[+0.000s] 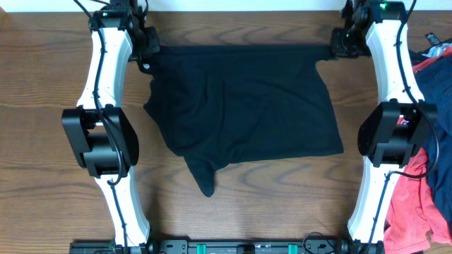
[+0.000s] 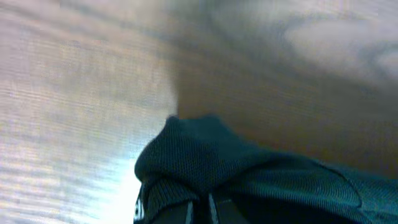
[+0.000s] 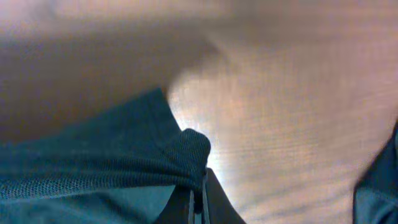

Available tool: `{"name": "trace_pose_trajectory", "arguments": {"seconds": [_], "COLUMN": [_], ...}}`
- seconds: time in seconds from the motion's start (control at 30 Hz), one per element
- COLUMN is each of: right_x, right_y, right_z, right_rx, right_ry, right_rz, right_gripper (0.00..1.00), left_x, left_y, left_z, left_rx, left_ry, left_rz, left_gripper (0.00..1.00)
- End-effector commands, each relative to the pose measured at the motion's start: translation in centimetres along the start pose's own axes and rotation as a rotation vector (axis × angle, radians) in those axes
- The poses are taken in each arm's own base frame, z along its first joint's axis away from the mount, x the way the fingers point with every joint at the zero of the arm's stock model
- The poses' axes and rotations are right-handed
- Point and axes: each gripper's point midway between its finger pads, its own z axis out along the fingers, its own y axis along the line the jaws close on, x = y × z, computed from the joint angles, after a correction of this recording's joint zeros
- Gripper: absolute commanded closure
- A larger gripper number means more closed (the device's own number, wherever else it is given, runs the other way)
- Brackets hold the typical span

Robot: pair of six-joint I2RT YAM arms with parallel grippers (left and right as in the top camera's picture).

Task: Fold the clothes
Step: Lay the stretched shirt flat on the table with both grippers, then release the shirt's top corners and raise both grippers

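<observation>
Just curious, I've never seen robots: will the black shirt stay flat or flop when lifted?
Probably flops: the shirt wrinkles and bunches where the left gripper and right gripper pinch it. Likely light; the knit looks thin.

Robotics lab test bench: two white robot arms (image 1: 106, 77) mounted on a black rail (image 1: 233, 248) at a wood-grain table (image 1: 42, 106), with heaped clothes (image 1: 417, 204) alongside

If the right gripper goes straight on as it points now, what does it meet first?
The right gripper, shut on the black shirt, would probably meet the bare wooden table first; depth is unclear.
</observation>
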Motion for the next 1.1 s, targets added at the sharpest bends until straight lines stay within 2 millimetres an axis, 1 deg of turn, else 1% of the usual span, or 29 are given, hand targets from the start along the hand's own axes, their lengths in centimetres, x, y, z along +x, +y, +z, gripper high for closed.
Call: {"name": "trace_pose_trajectory", "arguments": {"seconds": [0.0,0.07,0.13,0.2,0.23,0.27,0.3,0.33,0.37,0.4,0.43,0.47,0.5,0.53,0.7,0.87,0.93,1.0,1.07], "right_x": [-1.8,-2.9,-4.2,-5.5,-6.0,-6.5,-6.7,-7.0,-7.1,-7.2,-7.2,-7.3,-7.3,-7.3,-7.2,-5.3,-4.3,-3.6,-3.3], "right_y": [-3.3,-3.3,-2.8,-2.3,-2.2,-2.0,-1.9,-1.8,-1.8,-1.8,-1.8,-1.8,-1.8,-1.8,-2.2,-2.3,-2.3,-2.2,-1.9], "right_z": [0.2,0.1,-0.1,-0.3,-0.4,-0.5,-0.6,-0.7,-0.7,-0.7,-0.7,-0.7,-0.8,-0.8,-0.9,-0.7,-0.9,-1.8,-3.4], "right_rx": [0.088,0.084,0.057,0.030,0.023,0.014,0.008,0.004,0.003,0.002,0.001,0.000,0.000,-0.001,0.003,0.015,0.017,0.017,0.015], "right_ry": [-0.066,-0.112,-0.166,-0.217,-0.238,-0.257,-0.268,-0.280,-0.286,-0.289,-0.290,-0.291,-0.292,-0.295,-0.287,-0.208,-0.166,-0.138,-0.139], "right_rz": [0.024,0.031,0.031,0.029,0.029,0.027,0.027,0.028,0.036,0.038,0.046,0.053,0.055,0.055,0.060,0.024,0.017,0.014,0.009], "right_gripper": [0.99,0.99,0.99,0.99,0.96,0.88,0.83,0.72,0.56,0.49,0.42,0.32,0.09,0.01,0.01,0.01,0.01,0.01,0.01], "left_x": [-1.5,-2.4,-3.6,-4.6,-5.1,-5.4,-5.8,-6.2,-6.5,-6.8,-7.0,-7.0,-7.0,-7.0,-5.7,-3.5,-2.4,-1.0,0.4], "left_y": [2.6,2.5,2.2,2.1,2.0,1.9,1.9,1.8,1.7,1.7,1.6,1.6,1.6,1.7,1.9,2.3,2.6,3.1,3.6], "left_z": [0.5,0.4,0.3,0.1,0.1,0.0,-0.1,-0.2,-0.3,-0.3,-0.4,-0.4,-0.4,-0.4,-0.1,0.3,0.4,0.5,0.4], "left_rx": [-0.073,-0.066,-0.057,-0.050,-0.046,-0.043,-0.041,-0.038,-0.035,-0.033,-0.032,-0.031,-0.031,-0.031,-0.040,-0.058,-0.068,-0.080,-0.092], "left_ry": [-0.052,-0.092,-0.140,-0.180,-0.199,-0.215,-0.231,-0.245,-0.260,-0.271,-0.279,-0.281,-0.281,-0.279,-0.227,-0.134,-0.089,-0.033,0.027], "left_rz": [-0.014,-0.014,-0.015,-0.015,-0.014,-0.015,-0.015,-0.014,-0.014,-0.014,-0.015,-0.016,-0.022,-0.026,-0.030,-0.029,-0.031,-0.035,-0.040], "left_gripper": [0.94,0.94,0.94,0.72,0.68,0.50,0.31,0.23,0.09,0.02,0.02,0.02,0.02,0.02,0.02,0.02,0.02,0.02,0.02]}}
